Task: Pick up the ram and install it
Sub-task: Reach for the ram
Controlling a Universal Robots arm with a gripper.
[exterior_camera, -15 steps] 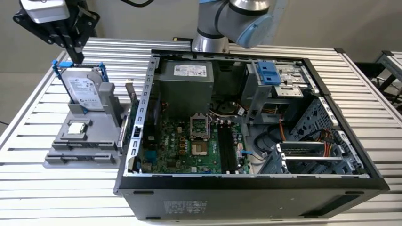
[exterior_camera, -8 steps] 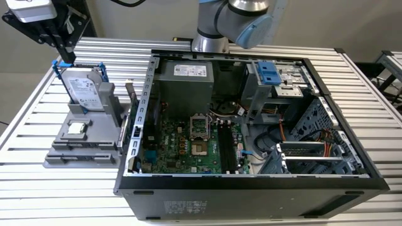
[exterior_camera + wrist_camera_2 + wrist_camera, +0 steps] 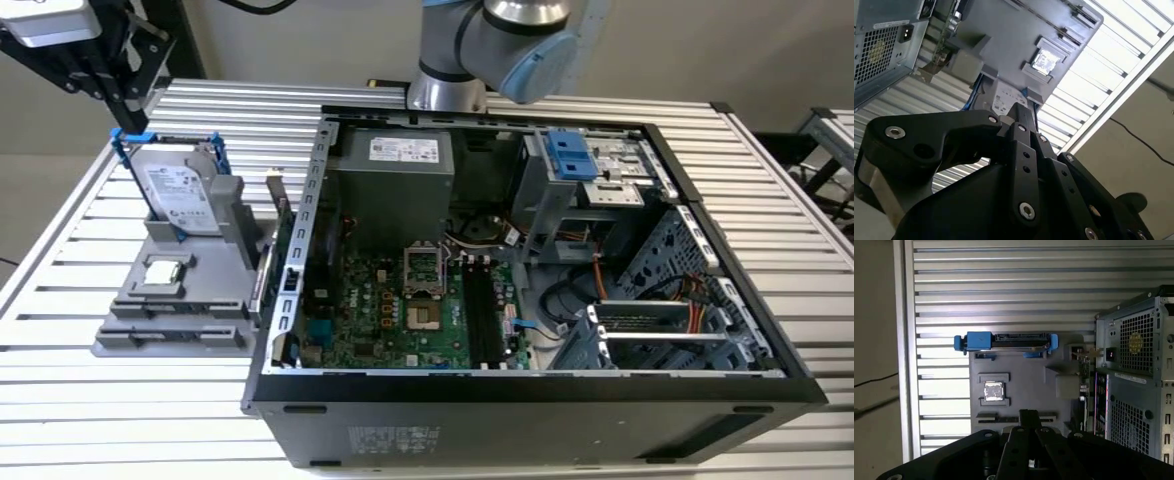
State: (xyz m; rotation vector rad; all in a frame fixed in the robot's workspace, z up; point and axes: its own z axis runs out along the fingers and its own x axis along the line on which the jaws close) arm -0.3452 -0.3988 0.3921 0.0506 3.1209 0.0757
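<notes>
My gripper (image 3: 123,100) hangs at the exterior view's upper left, above the grey parts holder (image 3: 127,340). In both wrist views its black fingers (image 3: 1027,416) meet at one narrow tip with nothing between them. Just beyond that tip, in the first wrist view, the holder's long slot (image 3: 996,416) shows a thin dark strip. I cannot tell whether that strip is the ram. The open computer case (image 3: 534,395) lies in the middle, and its long black memory slots (image 3: 477,310) sit on the green motherboard.
A silver hard drive with blue rails (image 3: 174,190) stands upright at the holder's back. A square chip (image 3: 993,391) lies in a recess of the holder. The case's rear panel (image 3: 1134,370) stands close beside the holder. The slatted metal table (image 3: 80,400) surrounds everything.
</notes>
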